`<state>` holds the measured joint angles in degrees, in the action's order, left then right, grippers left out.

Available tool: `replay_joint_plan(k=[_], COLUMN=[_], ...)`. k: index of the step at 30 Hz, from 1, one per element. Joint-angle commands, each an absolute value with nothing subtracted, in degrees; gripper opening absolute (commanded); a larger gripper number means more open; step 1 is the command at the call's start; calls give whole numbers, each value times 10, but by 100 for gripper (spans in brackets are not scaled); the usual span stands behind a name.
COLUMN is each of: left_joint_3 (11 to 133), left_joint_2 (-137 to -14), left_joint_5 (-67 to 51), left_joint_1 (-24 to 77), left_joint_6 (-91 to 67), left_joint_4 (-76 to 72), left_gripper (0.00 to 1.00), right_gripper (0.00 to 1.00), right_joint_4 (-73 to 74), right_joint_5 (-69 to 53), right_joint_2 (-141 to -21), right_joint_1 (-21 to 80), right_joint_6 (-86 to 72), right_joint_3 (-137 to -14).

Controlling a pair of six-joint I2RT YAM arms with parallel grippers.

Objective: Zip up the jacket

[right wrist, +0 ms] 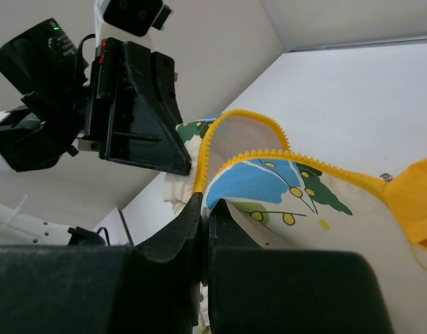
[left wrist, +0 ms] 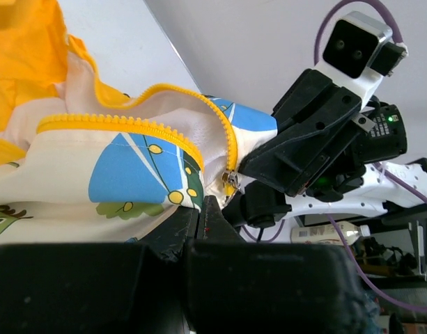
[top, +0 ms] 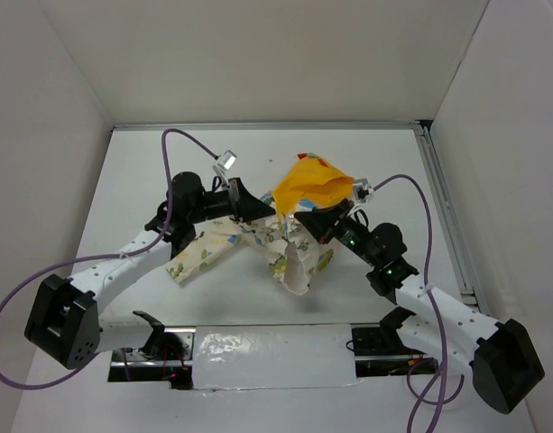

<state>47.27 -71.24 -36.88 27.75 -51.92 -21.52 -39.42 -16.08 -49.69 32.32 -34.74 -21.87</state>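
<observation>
So jacket (top: pixel 299 262) bunched btwn L gripper (top: pixel 258 214), R gripper (top: pixel 305 221); prob. pinched.

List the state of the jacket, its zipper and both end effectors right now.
jacket: crumpled, held up in the middle between the arms, front not closed.
zipper: undone; the two yellow tooth rows stand apart, slider at the end of one row.
left end effector: shut on the jacket's edge.
right end effector: shut on the jacket's edge.
</observation>
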Motion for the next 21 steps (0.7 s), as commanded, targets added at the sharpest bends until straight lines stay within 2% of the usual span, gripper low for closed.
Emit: replay_joint_plan(k=[1,11,21], left_joint_3=[455,379,402], left_joint_2=[-717,-730,-762], left_joint_5=[-401,-426,-427], left_joint_1=[272,272,279], left_joint_6=[-548,-643,-657], left_joint_4=[-310,-503,-539], left_gripper=[0,0,0], right_gripper=[0,0,0], right_joint_4=[-475,-508,-504], right_joint_5=[-152,-126,-124], right_joint_2=[-497,-502,-486], right_joint_1=[337,361,364], right_joint_6=[-368,-400,-401], right_joint_3=[-207,-179,-173])
